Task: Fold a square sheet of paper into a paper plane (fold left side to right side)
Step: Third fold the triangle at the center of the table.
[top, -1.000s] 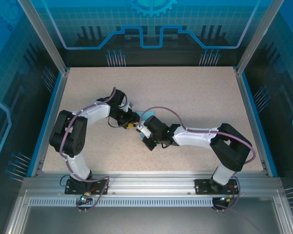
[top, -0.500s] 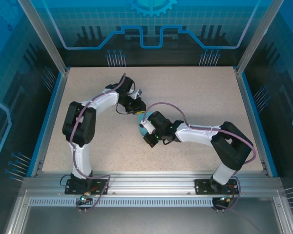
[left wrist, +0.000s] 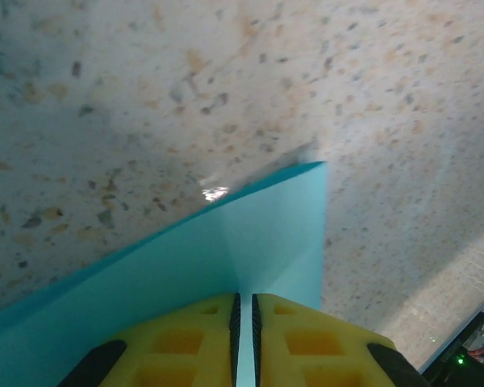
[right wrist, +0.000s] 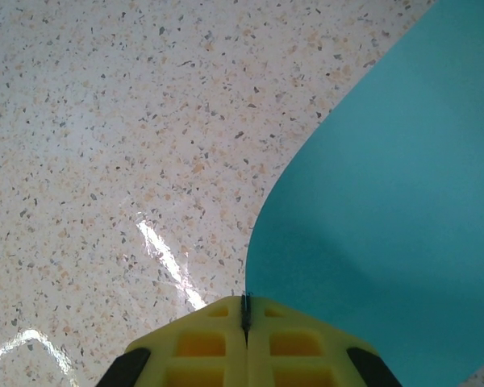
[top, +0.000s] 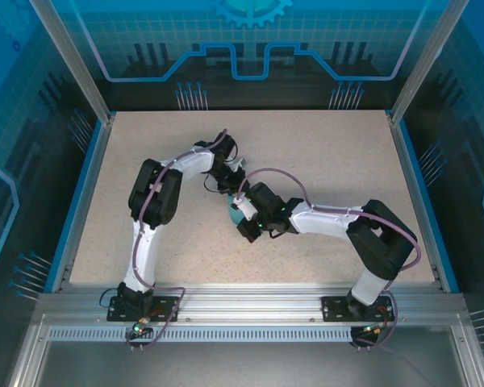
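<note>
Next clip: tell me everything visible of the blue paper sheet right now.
The sheet is thin, plain light-blue paper with a matte look. In the left wrist view the yellow fingers of the left gripper are pinched on it, a faint fold line runs up from them, and one sharp corner sits close over the speckled table. In the right wrist view its edge bows in a curve, so it is not lying flat, and meets the shut right gripper; whether that one grips it is unclear.
</note>
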`<state>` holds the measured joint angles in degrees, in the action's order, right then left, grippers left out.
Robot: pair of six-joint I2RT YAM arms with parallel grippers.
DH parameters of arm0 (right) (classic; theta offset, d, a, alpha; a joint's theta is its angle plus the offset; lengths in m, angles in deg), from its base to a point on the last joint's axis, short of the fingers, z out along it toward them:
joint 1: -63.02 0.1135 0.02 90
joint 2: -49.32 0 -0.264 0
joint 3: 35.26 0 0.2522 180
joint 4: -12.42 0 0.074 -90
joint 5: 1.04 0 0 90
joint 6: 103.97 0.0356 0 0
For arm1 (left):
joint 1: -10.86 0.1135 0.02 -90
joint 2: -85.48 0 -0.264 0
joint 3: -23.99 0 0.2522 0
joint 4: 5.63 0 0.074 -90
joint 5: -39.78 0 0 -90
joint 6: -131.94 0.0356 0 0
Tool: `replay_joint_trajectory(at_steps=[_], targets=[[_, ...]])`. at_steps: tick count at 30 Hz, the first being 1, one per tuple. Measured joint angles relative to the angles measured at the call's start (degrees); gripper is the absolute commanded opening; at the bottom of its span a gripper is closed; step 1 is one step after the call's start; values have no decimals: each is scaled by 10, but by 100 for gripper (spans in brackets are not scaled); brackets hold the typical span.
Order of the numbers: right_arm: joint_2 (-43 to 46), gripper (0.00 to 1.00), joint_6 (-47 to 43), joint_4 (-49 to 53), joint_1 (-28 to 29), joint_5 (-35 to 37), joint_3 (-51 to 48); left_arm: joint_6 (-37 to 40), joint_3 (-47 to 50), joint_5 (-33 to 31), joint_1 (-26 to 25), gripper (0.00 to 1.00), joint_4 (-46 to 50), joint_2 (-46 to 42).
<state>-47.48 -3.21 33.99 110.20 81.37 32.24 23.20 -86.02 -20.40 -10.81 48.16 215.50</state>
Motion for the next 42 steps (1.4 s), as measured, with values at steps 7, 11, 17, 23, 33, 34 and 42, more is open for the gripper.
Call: replay_joint_trajectory(at_steps=[7,11,17,23,33,34,42], targets=[[0,0,4,-1,-6,-2,0,11,-1,3,0,14,1,3],[0,0,4,1,-19,-1,3,12,-1,3,0,14,0,3],[-8,0,9,3,-50,1,17,13,-1,3,0,14,0,3],[-26,0,13,7,-75,7,27,14,-1,3,0,14,0,3],[-48,0,21,17,-86,3,33,14,-1,3,0,13,0,3],[-50,0,22,19,-87,2,35,14,-1,3,0,13,0,3],[-77,0,24,37,-90,-2,58,14,-1,3,0,14,0,3]])
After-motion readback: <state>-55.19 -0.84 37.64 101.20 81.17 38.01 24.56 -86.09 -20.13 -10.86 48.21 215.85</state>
